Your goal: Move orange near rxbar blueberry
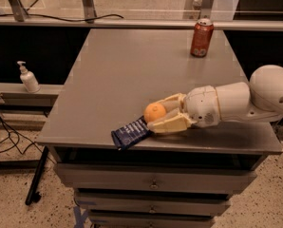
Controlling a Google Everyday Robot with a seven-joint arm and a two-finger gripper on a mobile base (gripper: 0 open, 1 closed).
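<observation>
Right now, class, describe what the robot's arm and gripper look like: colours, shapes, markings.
The gripper, at the table's front edge, has two cream, tapered fingers. The arm is white, smooth and rounded, with a bulbous joint; no cables show.

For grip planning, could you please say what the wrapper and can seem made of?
The rxbar blueberry wrapper looks like thin navy film, plastic or foil; it lies flat. The can looks metal: silvery rim. The claw grips the orange beside the wrapper.
</observation>
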